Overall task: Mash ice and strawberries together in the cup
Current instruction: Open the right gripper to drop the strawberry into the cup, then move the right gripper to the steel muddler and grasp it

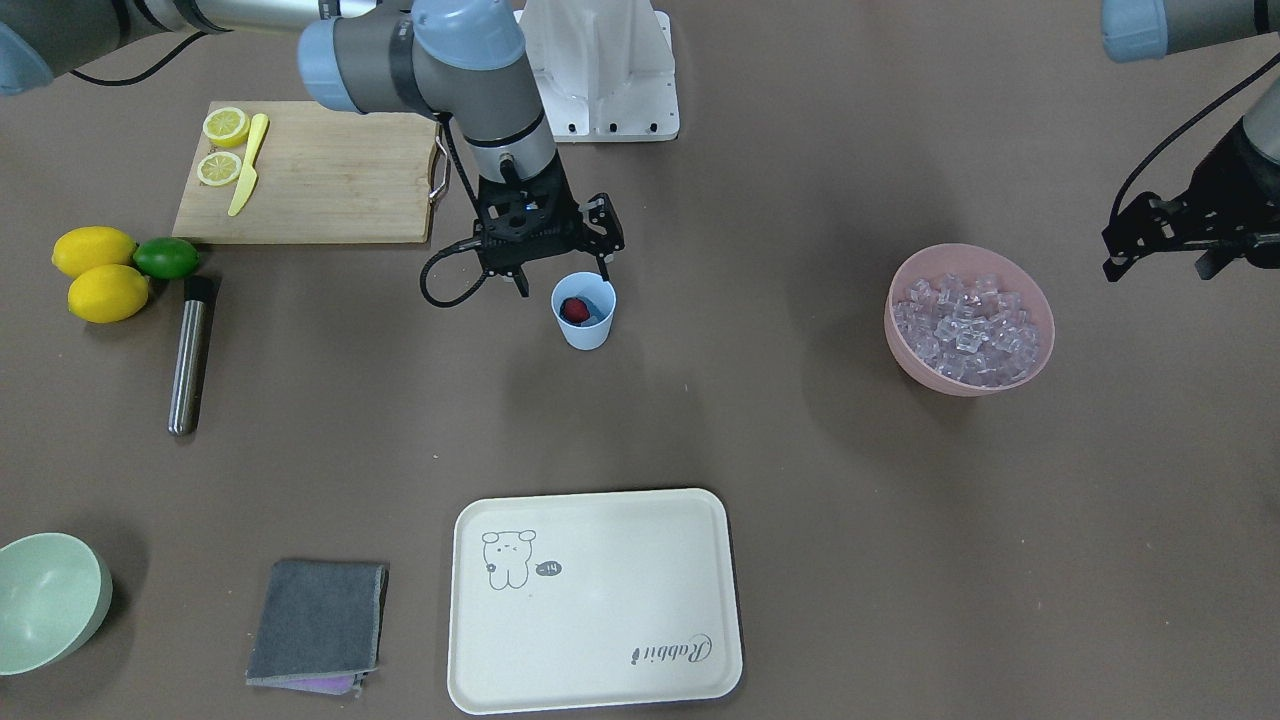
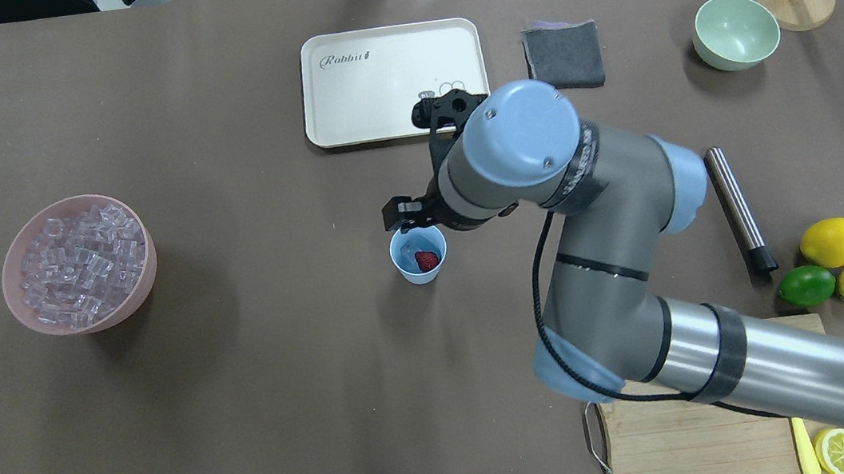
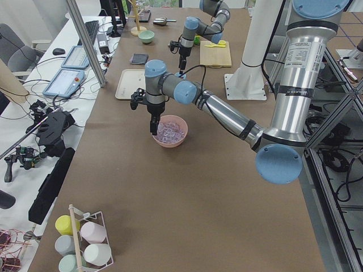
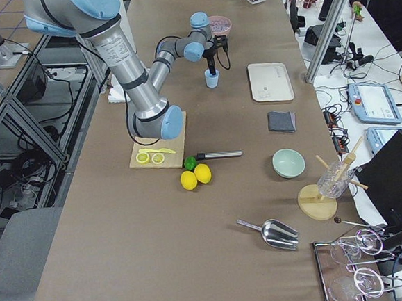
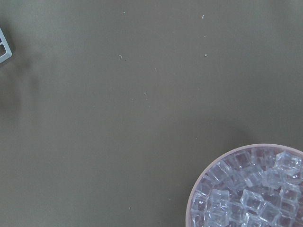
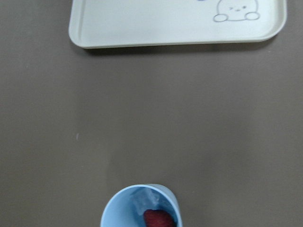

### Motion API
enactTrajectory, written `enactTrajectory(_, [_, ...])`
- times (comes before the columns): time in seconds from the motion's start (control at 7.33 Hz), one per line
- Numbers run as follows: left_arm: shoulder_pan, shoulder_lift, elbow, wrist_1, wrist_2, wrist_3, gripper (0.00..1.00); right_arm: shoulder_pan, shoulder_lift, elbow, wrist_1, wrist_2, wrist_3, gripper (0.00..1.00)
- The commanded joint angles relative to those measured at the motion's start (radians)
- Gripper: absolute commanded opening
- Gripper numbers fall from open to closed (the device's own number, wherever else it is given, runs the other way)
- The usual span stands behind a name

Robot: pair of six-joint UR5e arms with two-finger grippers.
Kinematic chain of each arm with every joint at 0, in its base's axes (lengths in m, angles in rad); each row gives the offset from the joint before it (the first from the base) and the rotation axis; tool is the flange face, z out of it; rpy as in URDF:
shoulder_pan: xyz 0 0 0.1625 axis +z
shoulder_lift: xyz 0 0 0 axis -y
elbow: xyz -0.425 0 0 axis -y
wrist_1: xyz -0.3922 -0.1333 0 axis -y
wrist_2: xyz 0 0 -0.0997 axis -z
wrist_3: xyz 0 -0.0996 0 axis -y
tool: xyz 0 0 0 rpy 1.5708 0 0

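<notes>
Sitting in cup (image 1: 586, 334), one strawberry (image 1: 573, 309), ice (image 1: 965, 322) heaped in pink bowl (image 1: 915, 368)

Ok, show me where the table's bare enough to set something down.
Widest bare stretch: between the cup and the pink bowl, down to the tray. Crowded: the corner with lemons, lime, steel rod and cutting board.

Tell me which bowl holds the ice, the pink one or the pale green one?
The pink bowl, on the robot's left side, is full of clear ice cubes. The pale green bowl, on its right side, is empty.
</notes>
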Motion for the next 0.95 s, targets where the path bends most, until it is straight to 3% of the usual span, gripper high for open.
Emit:
enactTrajectory(0.0, [-0.019, 0.035, -0.004, -0.021, -0.014, 0.018, 0.98, 0.153, -0.189, 0.116, -0.028, 0.155, -0.184, 1.0])
enactTrajectory(0.27, [-0.136, 0.067, 0.032, -0.03, -0.029, 0.233, 0.98, 0.283, -0.328, 0.117, -0.022, 0.278, -0.353, 1.0])
enactTrajectory(0.41, [-0.19, 0.069, 0.06, -0.024, -0.095, 0.28, 0.98, 0.317, -0.38, 0.115, -0.022, 0.275, -0.402, 1.0])
enactTrajectory(0.82, [-0.278, 0.087, 0.141, -0.021, -0.099, 0.565, 0.98, 0.371, -0.474, 0.091, -0.02, 0.267, -0.511, 1.0])
